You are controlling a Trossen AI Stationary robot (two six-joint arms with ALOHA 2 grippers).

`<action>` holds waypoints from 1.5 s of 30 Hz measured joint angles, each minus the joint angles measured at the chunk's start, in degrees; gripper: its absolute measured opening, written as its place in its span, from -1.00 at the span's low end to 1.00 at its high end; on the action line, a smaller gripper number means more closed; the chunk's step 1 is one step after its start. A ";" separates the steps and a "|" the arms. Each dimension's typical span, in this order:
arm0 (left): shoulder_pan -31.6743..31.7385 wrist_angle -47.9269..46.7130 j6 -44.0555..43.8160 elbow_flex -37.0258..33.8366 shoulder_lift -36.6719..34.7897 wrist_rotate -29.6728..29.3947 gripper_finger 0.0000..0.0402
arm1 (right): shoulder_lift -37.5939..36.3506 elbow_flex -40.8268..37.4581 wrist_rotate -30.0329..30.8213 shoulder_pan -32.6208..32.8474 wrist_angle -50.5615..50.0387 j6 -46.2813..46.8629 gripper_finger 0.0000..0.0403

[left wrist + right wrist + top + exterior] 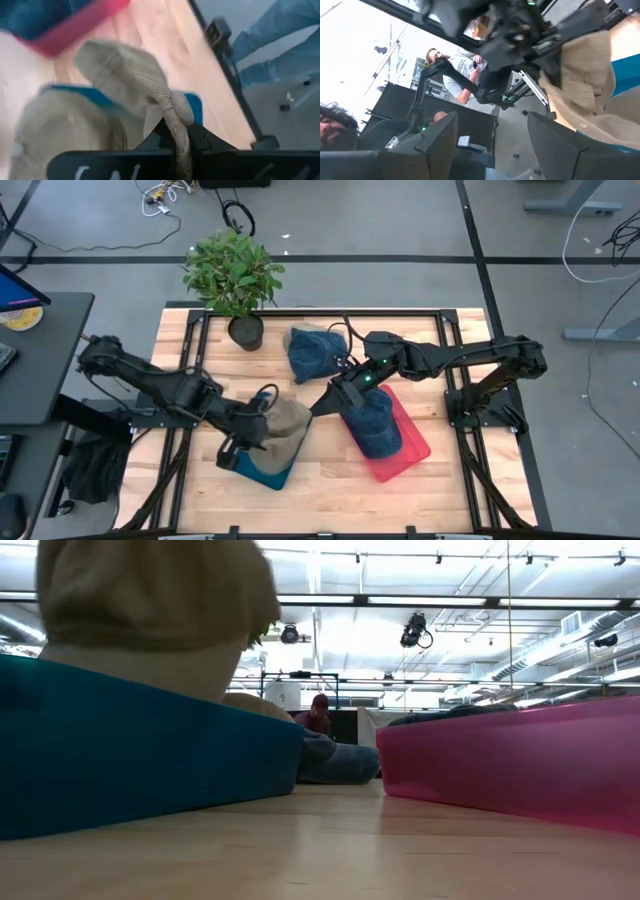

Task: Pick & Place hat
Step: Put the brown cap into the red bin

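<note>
Four hats on the desk (320,480): a tan one at near left, a blue one at far centre with another tan one under it, a blue one at right.
Left tool (176,137): clamped together on the tan hat's cord and brim edge, right over the teal tray.
Tan hat (285,428): sits in or just over the teal tray (262,471); the low view shows its crown bulging above the tray wall, so I judge this placing nearly done, only the release left.
Loose blue hat (312,352): lies on the other tan hat just beside the potted plant (236,275), in no tray; probably still to be picked.
Right tool (338,396): fingers apart, holding nothing, hovering between the two trays.
Blue hat in red tray (375,425): rests on the red tray (405,450), apparently already placed.
</note>
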 joint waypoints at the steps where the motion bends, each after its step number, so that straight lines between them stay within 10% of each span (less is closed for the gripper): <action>1: 0.00 0.02 -0.59 -1.59 -0.65 0.06 -0.98 | 0.00 0.00 0.00 -0.14 0.03 -0.09 0.22; 13: 1.71 5.56 0.14 -14.33 -2.53 0.40 -0.98 | 0.00 0.00 0.11 -0.44 0.21 -0.33 0.22; 45: 21.77 5.31 19.49 -14.25 -0.21 10.19 -0.98 | 0.00 0.00 2.95 -0.42 0.34 -3.31 0.22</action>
